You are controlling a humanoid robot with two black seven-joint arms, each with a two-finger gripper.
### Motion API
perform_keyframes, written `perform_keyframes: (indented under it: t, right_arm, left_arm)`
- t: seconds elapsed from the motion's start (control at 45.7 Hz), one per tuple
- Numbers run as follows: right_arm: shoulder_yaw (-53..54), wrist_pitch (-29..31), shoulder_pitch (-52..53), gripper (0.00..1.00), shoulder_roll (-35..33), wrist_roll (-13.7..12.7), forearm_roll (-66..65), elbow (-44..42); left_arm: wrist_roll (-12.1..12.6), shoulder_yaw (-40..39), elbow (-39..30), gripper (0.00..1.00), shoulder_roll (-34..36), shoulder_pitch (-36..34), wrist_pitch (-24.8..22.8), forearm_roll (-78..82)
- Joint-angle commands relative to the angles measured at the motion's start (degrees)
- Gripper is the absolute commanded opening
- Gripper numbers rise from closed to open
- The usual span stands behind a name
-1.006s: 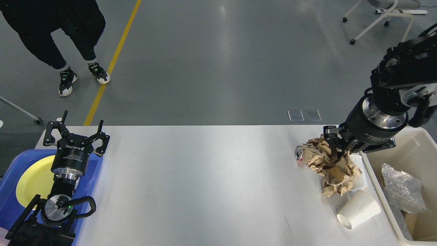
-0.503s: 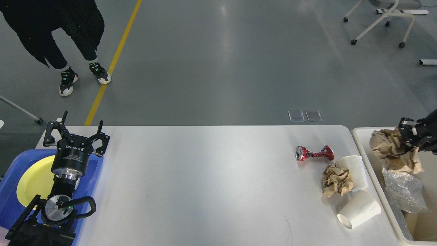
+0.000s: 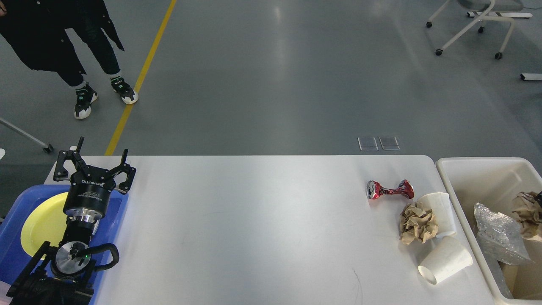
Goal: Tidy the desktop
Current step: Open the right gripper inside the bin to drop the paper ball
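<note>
White and smooth, the bench (image 3: 254, 220) fills the lower half of the head view, its far edge running straight across and its right end rounded. Most of its surface is bare. At its right end lies a small cluster: a crushed red can (image 3: 389, 189) on its side, and just nearer than it a wad of crumpled brown paper (image 3: 417, 222) touching a white paper cup (image 3: 440, 209) that lies tipped over. A second white paper cup (image 3: 445, 259) lies on its side near the front right, its mouth turned toward the front edge.

Just beside the bench's right end stands a cream plastic bin (image 3: 449, 178). Inside it is a piece of clear crinkled plastic film (image 3: 499, 233), and the right gripper holds more crumpled brown paper (image 3: 527, 209) over it against the frame's right edge.

At the left end, a blue tray (image 3: 17, 220) holds a yellow plate (image 3: 42, 222). The left gripper (image 3: 93, 166) is poised over the tray's far corner, fingers spread apart and holding nothing. The right gripper is out of the picture but for a black tip at the right edge.

On the grey floor beyond, a person in dark clothes (image 3: 55, 38) stands by a yellow line (image 3: 139, 76), and a wheeled chair base (image 3: 474, 29) sits at the upper right.
</note>
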Motion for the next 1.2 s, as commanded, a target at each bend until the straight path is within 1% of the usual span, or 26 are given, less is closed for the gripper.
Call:
perform_keyframes:
  t: [0.0,0.153,0.219,0.284,0.612,0.722,0.744,0.765,0.809,0.831,0.853,0.875,1.181]
  right_arm:
    - [5.87,-4.01,-13.19,0.0,7.14,0.0,0.02,-12.74]
    - [7.02,-12.09,-24.09,0.0,16.99,0.0,0.99,-24.88]
    - [7.1,-15.52,-26.91,0.0,19.11,0.0,1.25,-27.87]
    - [7.1,-17.89,-28.58,0.0,20.43,-0.09,1.16,-29.02]
    - [7.54,-18.78,-31.49,0.0,22.19,0.0,1.25,-29.02]
    - [7.63,-18.78,-31.58,0.0,22.19,-0.35,1.16,-28.93]
    - [7.54,-18.95,-31.58,0.11,22.19,-0.35,1.25,-28.93]
    - [7.46,-19.22,-31.58,0.27,22.19,-0.27,1.16,-29.02]
    - [7.45,-19.83,-31.49,0.64,22.19,-0.27,1.25,-29.02]
    - [7.37,-20.44,-31.49,0.79,22.19,-0.27,1.25,-29.02]
    - [7.37,-21.06,-31.4,0.91,22.19,-0.27,1.16,-29.02]
    - [7.37,-21.59,-31.31,1.0,22.19,-0.27,1.16,-28.93]
    - [7.37,-21.86,-30.96,1.0,21.84,-0.27,0.81,-28.49]
  left_arm:
    - [0.0,0.0,0.0,0.96,0.0,0.0,0.0,0.0]
    - [0.0,0.0,0.0,0.96,0.0,0.0,0.0,0.0]
    - [0.0,0.0,0.0,0.96,0.0,0.0,0.0,0.0]
    - [0.0,0.0,0.0,0.96,0.0,0.0,0.0,0.0]
    - [0.0,0.0,0.0,0.96,0.0,0.0,0.0,0.0]
    - [0.0,0.0,0.0,0.96,0.0,0.0,0.0,0.0]
    - [0.0,0.0,0.0,0.96,0.0,0.0,0.0,0.0]
    - [0.0,0.0,0.0,0.96,0.0,0.0,0.0,0.0]
    - [0.0,0.0,0.0,0.96,0.0,0.09,0.0,0.0]
    - [0.0,0.0,0.0,0.96,0.0,0.0,0.0,0.0]
    - [0.0,0.0,0.0,0.96,0.0,0.0,0.0,0.0]
    - [0.0,0.0,0.0,0.96,0.0,0.0,0.0,0.0]
    - [0.0,0.0,0.0,0.96,0.0,0.0,0.0,0.0]
